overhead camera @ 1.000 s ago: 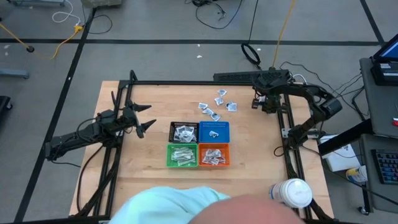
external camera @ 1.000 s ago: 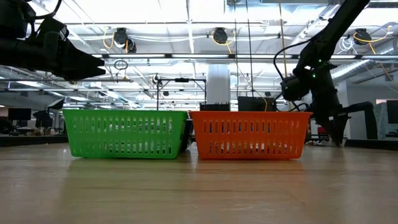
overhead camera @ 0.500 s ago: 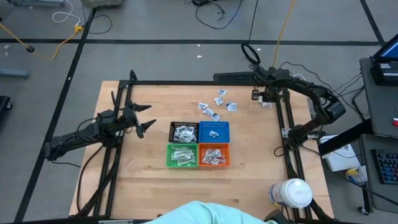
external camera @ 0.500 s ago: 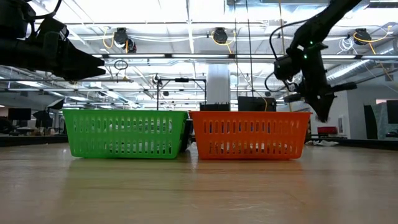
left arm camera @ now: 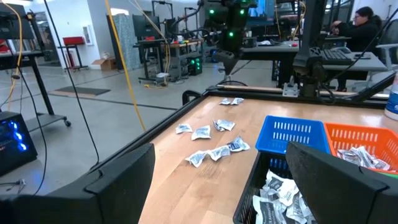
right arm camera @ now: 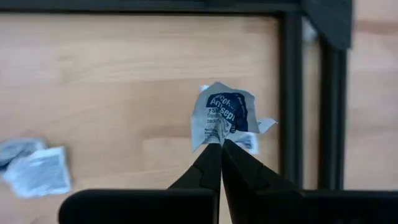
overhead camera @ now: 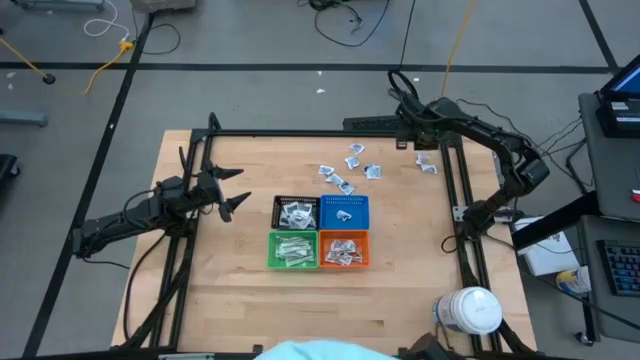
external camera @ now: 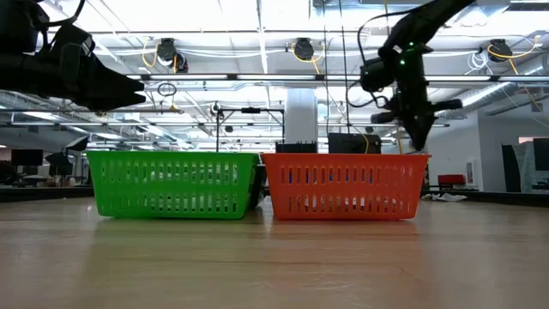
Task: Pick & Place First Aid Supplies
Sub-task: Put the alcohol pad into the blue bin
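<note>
Holding one packet (right arm camera: 221,116): my right jaws (right arm camera: 219,144) pinched shut on its edge, raised over the counter's (overhead camera: 240,280) far right corner. Loose packets (overhead camera: 347,168) lie nearby behind the bins (overhead camera: 321,231). Left jaws (overhead camera: 232,189) spread wide, empty, at left.

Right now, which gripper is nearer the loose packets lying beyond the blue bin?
Right. The right gripper, shut on a packet, hangs just past the loose packets toward the table's far right corner. The left gripper waits open, left of the bins.
</note>
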Controlling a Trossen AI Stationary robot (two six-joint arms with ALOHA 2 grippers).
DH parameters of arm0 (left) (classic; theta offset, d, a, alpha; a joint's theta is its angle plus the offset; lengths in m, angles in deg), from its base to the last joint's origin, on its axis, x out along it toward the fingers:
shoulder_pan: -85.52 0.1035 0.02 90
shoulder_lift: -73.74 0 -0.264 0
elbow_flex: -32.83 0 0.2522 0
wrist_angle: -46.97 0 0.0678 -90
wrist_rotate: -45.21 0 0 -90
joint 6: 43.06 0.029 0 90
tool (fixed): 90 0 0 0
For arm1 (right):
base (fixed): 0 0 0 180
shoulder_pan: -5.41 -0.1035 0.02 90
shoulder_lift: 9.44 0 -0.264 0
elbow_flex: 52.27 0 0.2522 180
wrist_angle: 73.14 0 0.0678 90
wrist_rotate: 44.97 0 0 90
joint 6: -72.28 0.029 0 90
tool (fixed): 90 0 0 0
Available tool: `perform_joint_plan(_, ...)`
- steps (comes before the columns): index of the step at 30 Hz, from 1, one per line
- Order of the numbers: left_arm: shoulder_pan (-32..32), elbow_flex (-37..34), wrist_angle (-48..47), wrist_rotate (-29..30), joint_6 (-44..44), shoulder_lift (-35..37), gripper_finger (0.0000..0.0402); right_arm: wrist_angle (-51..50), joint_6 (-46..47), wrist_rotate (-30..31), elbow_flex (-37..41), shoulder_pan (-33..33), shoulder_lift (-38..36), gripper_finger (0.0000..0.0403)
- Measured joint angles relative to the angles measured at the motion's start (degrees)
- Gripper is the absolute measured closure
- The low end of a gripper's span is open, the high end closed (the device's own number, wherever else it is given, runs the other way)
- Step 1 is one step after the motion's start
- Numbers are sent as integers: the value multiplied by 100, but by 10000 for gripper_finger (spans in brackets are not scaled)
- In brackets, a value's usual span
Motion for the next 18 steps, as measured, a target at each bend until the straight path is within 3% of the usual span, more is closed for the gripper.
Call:
perform_joint_plan(7,2,0,0,0,-1,0,36,257,-894,-62,-366,-737,369,403)
perform_joint_plan(18,1,0,-1,1,-1,-1,37,958,-2192,-875,-510,-2363,505,403)
